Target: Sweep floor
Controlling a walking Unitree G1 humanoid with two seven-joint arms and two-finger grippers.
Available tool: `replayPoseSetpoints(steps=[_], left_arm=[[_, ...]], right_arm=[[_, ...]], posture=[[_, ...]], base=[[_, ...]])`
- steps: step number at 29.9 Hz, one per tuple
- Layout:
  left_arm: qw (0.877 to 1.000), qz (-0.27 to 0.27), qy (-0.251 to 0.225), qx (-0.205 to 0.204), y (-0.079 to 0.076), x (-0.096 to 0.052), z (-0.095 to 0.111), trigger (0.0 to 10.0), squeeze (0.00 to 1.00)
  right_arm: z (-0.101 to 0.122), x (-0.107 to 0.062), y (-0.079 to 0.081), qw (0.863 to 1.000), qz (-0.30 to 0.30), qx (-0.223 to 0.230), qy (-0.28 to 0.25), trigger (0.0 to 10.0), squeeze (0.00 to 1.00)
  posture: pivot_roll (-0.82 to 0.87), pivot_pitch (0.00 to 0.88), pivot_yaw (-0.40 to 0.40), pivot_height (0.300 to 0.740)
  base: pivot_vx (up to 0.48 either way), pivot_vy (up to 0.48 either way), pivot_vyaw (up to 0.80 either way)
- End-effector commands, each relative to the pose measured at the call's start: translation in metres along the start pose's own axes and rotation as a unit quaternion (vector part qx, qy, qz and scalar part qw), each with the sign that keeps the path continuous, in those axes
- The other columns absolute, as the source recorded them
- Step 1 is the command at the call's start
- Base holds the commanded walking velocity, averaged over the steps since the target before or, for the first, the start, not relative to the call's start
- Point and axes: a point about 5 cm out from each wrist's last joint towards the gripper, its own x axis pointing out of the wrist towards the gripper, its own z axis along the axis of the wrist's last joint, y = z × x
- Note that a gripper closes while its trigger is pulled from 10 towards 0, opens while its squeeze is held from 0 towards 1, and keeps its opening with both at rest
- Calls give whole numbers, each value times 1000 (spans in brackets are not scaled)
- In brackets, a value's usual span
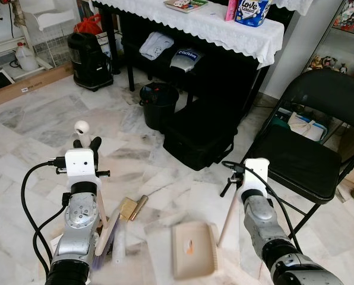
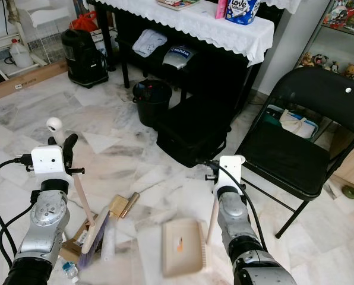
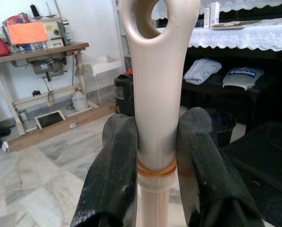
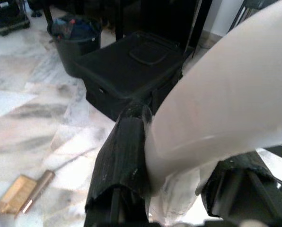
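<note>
Left hand point(image 3: 155, 156) grips the broom handle point(image 3: 153, 94); right hand point(image 4: 174, 165) clamps the dustpan handle point(image 4: 226, 94), dustpan point(image 1: 193, 249) on the marble floor point(image 1: 34, 130).

Items on or near the marble floor point(image 1: 40, 124): one brush point(image 2: 94, 233) with purple bristles; one beige dustpan point(image 2: 182, 247); one black bucket point(image 1: 159, 104); one black soft case point(image 1: 199, 140); one black folding chair point(image 1: 319, 136); one black canister vacuum point(image 1: 89, 60); one clear jug point(image 1: 26, 57). On the cloth-covered worktop point(image 1: 224, 29): one tissue pack point(image 1: 252, 12). Beneath it: two folded garments, one grey point(image 1: 155, 45), one with a blue label point(image 1: 186, 59). Grippers: two, left gripper point(image 3: 155, 156) and right gripper point(image 4: 174, 184).
</note>
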Motion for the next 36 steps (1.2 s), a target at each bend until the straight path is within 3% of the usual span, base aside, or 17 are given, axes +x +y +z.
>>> replayPoseSetpoints(steps=[1, 13, 23, 31, 33, 36], left_arm=[[1000, -7, -18, -1, -3, 6, 9, 10000, 0], [1000, -8, -6, 4, 0, 4, 6, 10000, 0], [1000, 2, -15, 6, 4, 6, 10, 10000, 0], [1000, 8, -24, 8, 6, 7, 15, 10000, 0], [1000, 12, -24, 11, 8, 8, 14, 10000, 0], [1000, 15, -23, 13, 9, 8, 15, 10000, 0]], right_arm=[[5, 0, -1, 1000, 2, -4, -20, 10000, 0], [-1, -3, 2, 999, 14, -11, -28, 10000, 0], [8, -4, 10, 997, 31, 17, -66, 10000, 0], [-4, -6, 12, 999, 34, 0, -31, 10000, 0], [-10, -6, 12, 999, 28, -27, -8, 10000, 0], [-12, -7, 12, 1000, 27, -11, -2, 10000, 0]], posture=[[37, 29, -78, 740], [35, 29, -76, 740], [41, 40, -71, 740], [45, 45, -68, 740], [45, 45, -68, 740], [45, 46, -66, 740]], base=[[0, 0, 0], [0, 0, 0], [0, 0, 0], [0, 0, 0], [0, 0, 0], [0, 0, 0]])
